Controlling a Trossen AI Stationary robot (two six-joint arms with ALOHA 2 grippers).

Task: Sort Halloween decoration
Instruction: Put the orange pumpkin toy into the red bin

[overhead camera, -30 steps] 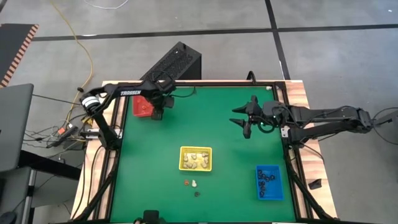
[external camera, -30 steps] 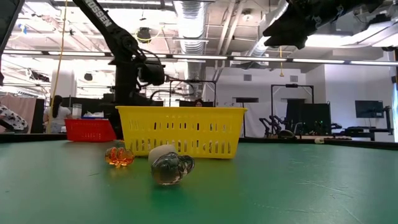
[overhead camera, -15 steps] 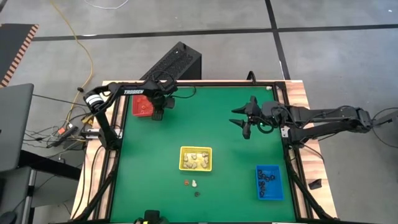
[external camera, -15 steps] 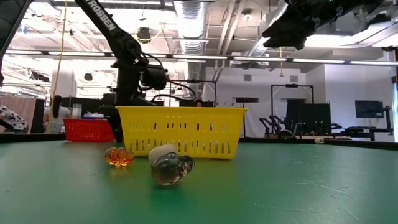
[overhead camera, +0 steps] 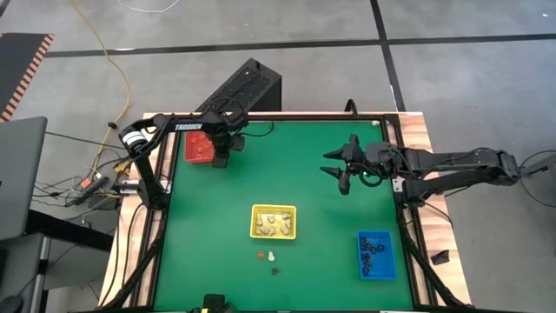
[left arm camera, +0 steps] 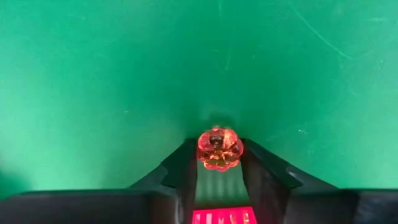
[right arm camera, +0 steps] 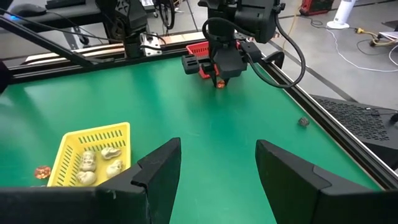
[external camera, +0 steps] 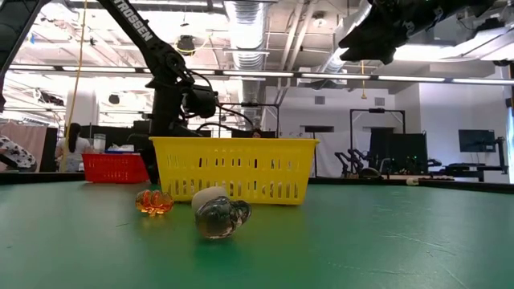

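My left gripper [overhead camera: 220, 160] is down at the green table just right of the red tray [overhead camera: 198, 149] and is shut on a round orange trinket [left arm camera: 219, 148]. The right wrist view also shows this gripper [right arm camera: 219, 76]. My right gripper [overhead camera: 344, 174] waits open above the table's right side, touching nothing. Three loose trinkets lie near the table's front edge: an orange one [external camera: 154, 201], a cream one [external camera: 209, 194] and a dark glassy one [external camera: 222, 217]. Several cream trinkets lie in the yellow tray [overhead camera: 274, 221]. Black ones lie in the blue tray [overhead camera: 375, 255]. My left gripper pinches the round orange trinket [left arm camera: 219, 149] between its two fingertips [left arm camera: 185, 168], one on each side. The fingers come from above, pointing down. The trinket is still down on the green table, beside the red tray's wall [left arm camera: 222, 216].
A small dark object [right arm camera: 303, 122] lies by the table's far right rim. Open green surface stretches between the red tray, the yellow tray and my right gripper [right arm camera: 217, 168]. A black box [overhead camera: 248, 87] stands beyond the far edge.
My left gripper has edged slightly toward the table's right, away from the red tray, and has closed further onto the orange trinket.
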